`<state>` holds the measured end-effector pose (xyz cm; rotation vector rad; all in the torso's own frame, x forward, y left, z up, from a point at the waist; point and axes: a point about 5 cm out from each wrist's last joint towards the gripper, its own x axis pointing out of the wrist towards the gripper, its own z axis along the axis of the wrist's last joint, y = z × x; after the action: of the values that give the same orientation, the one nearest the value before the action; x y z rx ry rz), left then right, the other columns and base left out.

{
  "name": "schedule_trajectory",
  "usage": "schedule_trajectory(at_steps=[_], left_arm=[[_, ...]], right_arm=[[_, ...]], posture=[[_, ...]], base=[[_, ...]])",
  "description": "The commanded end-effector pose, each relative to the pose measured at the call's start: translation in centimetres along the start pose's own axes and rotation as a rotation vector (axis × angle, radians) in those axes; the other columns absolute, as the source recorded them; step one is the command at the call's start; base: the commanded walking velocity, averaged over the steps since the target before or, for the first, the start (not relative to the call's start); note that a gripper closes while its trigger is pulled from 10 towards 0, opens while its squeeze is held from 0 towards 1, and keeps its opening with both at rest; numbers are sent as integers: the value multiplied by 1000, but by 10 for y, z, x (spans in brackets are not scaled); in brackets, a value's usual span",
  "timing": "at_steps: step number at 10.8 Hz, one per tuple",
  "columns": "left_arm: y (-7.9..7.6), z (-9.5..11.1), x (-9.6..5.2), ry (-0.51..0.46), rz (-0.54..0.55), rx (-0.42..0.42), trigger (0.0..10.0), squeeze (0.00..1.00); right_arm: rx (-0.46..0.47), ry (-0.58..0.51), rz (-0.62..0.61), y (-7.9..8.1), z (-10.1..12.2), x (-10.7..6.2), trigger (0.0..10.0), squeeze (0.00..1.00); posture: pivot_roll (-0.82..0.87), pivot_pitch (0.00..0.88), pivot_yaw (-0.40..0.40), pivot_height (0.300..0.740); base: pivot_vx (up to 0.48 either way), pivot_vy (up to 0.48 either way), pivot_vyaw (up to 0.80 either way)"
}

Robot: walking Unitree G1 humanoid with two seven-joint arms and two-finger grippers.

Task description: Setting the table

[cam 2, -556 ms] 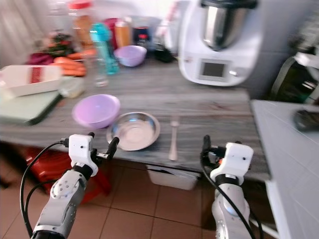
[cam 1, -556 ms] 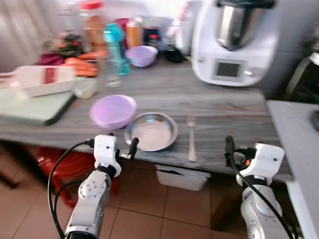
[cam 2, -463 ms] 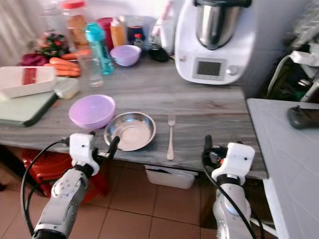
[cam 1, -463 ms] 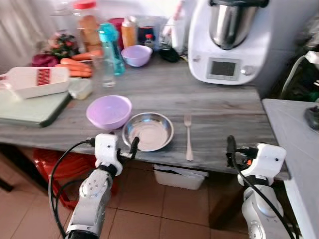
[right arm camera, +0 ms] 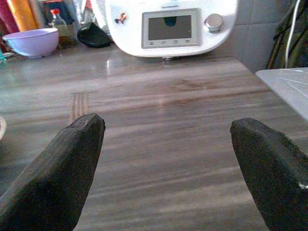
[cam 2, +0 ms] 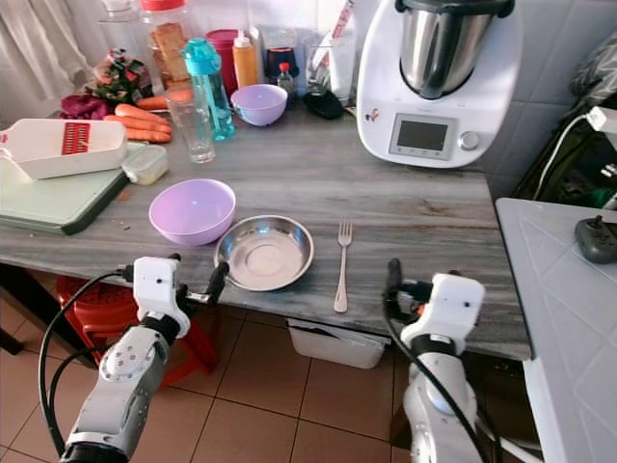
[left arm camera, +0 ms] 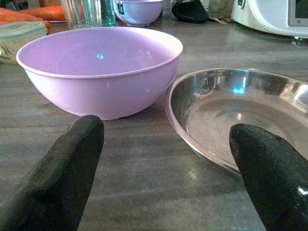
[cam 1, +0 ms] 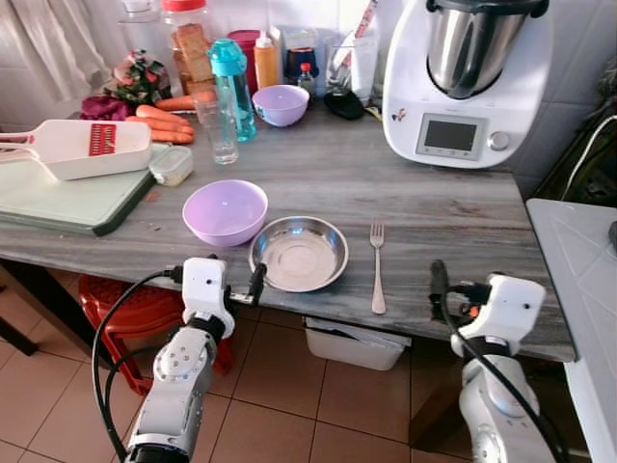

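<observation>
Left wrist view, nearest first: left gripper [left arm camera: 163,159] spread wide and empty, one black finger [left arm camera: 57,178] low before the lilac bowl, the other before the steel plate's near rim; aimed level across the table edge, straight at the seam where lilac bowl [left arm camera: 98,67] and steel plate [left arm camera: 240,115] sit just beside each other, possibly touching, though the gap is hard to read.

From the head views: left gripper [cam 1: 234,292] held just short of the table's front edge [cam 1: 116,258], forearm rising from below, wrist roughly level; steel plate [cam 1: 299,254] directly ahead of it and a little to the right, lilac bowl [cam 1: 225,210] just beyond and to the left; so plate and bowl both closer to the left arm.

Fork [cam 1: 377,267] lying just right of the plate, apart from it — long axis running front to back, tines pointing away toward the white kitchen machine [cam 1: 469,77], handle end near the front edge; placed between the two grippers, somewhat nearer the right gripper [cam 1: 439,289].

Right gripper likewise wide and empty, level at the edge, facing bare tabletop; fork off to its left, handle-first for a short reach inward.

Farther back — drinking glass [cam 1: 218,127], blue bottle [cam 1: 231,77], second lilac bowl [cam 1: 281,104].
</observation>
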<state>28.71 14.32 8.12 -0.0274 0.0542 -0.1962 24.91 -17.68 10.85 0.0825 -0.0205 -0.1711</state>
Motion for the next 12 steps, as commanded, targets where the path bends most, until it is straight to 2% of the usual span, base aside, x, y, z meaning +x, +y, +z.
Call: schedule_trajectory(at_steps=[1, 4, 12], left_arm=[[1, 1, 0, 8, 5, 12, 10000, 0], [0, 2, 0, 11, 1, 11, 10000, 0], [-3, -2, 1, 34, -11, 14, 10000, 0]], right_arm=[[-3, 7, -3, -2, -1, 1, 10000, 0], [-2, 9, -9, -2, -2, 0, 10000, 0], [-2, 15, -22, -5, -2, -1, 10000, 0]], posture=[[58, 0, 43, 740], [57, 0, 45, 740], [41, 0, 48, 740]], base=[[0, 0, 0], [-81, 0, 0], [-324, 0, 0]])
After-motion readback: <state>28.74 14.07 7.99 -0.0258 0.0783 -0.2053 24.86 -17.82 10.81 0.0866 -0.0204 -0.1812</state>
